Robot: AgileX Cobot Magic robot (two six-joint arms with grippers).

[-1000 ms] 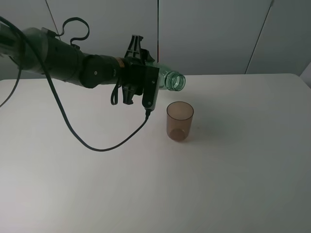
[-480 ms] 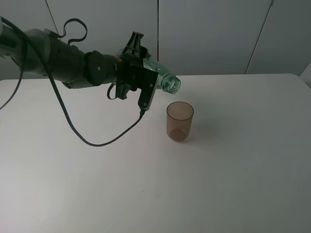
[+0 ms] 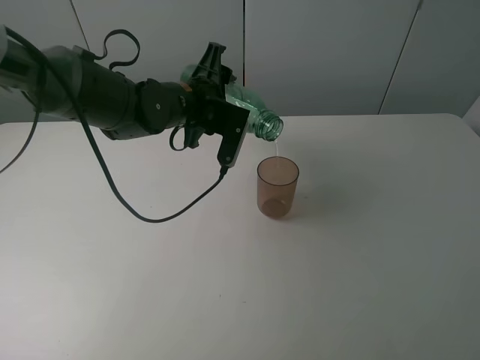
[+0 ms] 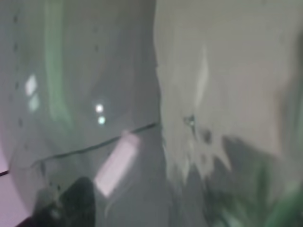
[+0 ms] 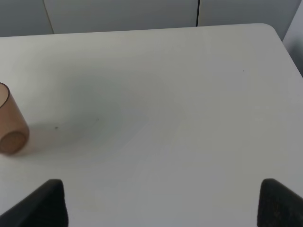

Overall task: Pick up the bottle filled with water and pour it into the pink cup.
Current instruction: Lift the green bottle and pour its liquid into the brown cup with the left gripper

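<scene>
- Over the white table (image 3: 375, 255), in the high view, the left gripper (image 3: 215, 96) is clamped on the bottle (image 3: 251, 116), which hangs in the air well clear of the tabletop.
  - The bottle's long axis lies close to level and tips slightly down. Its neck points away from the gripper, toward the view's right.
  - Its open mouth sits just above the rim of the pink cup (image 3: 278, 187), not touching it.
  - A thin thread of water (image 3: 276, 150) appears to fall from the mouth into the cup, so the pour looks under way.
  - What comes next turns on one thing — the mouth staying directly over the cup's opening as the tilt deepens.
  - The count is one bottle, one cup and one arm in this view.
- At the left wrist, the view is blurred. The green-tinted clear wall of the bottle (image 4: 71, 94) fills much of it, and the grip cannot be judged from here.
- At the right wrist, the right gripper (image 5: 163, 208) is spread and empty, with its dark fingers (image 5: 47, 203) apart.
  - The pink cup (image 5: 10, 126) stands upright, only partly in frame and well apart from this gripper — the left arm is plainly the nearer one.
</scene>
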